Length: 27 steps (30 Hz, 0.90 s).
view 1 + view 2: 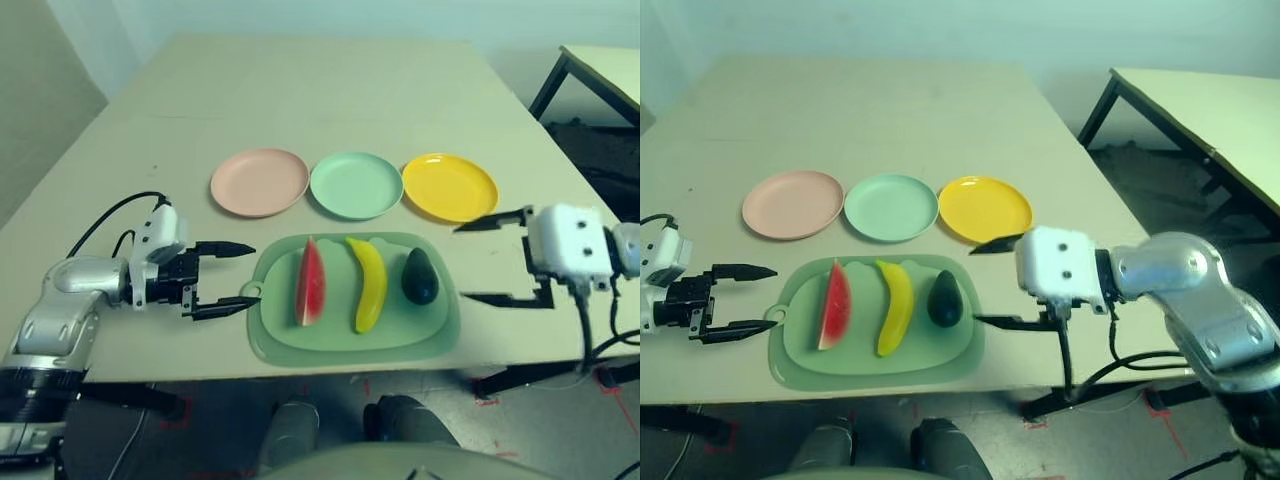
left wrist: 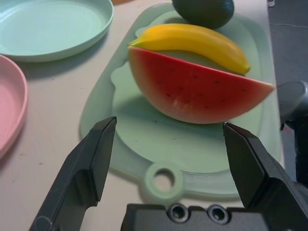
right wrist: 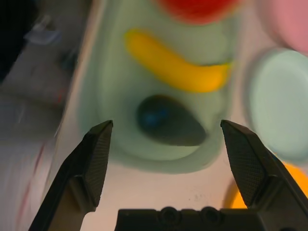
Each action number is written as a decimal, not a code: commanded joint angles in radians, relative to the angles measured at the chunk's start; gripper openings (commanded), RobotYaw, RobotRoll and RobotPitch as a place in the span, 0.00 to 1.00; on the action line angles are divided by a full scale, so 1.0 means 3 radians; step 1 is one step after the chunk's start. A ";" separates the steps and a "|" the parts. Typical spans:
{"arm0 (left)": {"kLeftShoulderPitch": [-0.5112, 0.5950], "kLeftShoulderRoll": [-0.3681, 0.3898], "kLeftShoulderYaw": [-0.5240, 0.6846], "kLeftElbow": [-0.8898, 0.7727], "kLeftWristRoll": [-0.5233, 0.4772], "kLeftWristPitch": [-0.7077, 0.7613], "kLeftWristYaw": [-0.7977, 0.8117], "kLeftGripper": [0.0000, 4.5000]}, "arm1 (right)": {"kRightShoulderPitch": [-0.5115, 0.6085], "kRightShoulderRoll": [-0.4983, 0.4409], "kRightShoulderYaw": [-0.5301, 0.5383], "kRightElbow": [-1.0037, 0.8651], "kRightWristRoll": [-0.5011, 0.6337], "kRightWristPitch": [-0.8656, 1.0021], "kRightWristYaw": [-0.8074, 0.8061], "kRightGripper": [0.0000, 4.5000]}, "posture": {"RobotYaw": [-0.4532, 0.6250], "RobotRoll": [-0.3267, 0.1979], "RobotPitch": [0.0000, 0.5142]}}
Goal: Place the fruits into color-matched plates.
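three fruits are lying side by side in one pale green tray (image 1: 440, 330): watermelon wedge (image 1: 310, 282), banana (image 1: 369, 283), avocado (image 1: 420, 276). three plates, pink (image 1: 259, 181), mint (image 1: 356, 184) and yellow (image 1: 450, 186), are sitting bare behind it. left gripper (image 1: 226, 280) and right gripper (image 1: 491, 260) are flanking the tray, both gaping wide, holding nothing.

The red watermelon wedge (image 1: 310, 283), yellow banana (image 1: 368, 284) and dark green avocado (image 1: 420, 276) are lying side by side, apart, on a pale green tray (image 1: 350, 340). Beyond them the pink plate (image 1: 259, 182), mint plate (image 1: 356, 185) and yellow plate (image 1: 450, 186) are sitting empty in a row.
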 commanded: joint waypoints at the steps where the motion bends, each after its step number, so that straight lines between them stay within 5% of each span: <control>1: 0.0062 -0.0048 0.0016 -0.0005 0.0004 -0.0003 0.0020 1.00 | -0.0225 0.0134 0.0389 0.0269 -0.0501 -0.0619 0.0350 1.00 | 0.47 0.62 0.13; 12: 0.0347 -0.0125 0.0121 -0.0510 -0.0260 0.0234 0.0117 1.00 | -0.0982 0.0830 0.0828 0.1411 -0.1536 -0.1497 0.0124 1.00 | 0.50 0.62 0.12; 27: 0.0297 -0.0113 0.0131 -0.0517 -0.0285 0.0306 0.0166 1.00 | -0.0907 0.1151 0.1002 0.1224 -0.1484 -0.1319 0.0203 1.00 | 0.51 0.62 0.13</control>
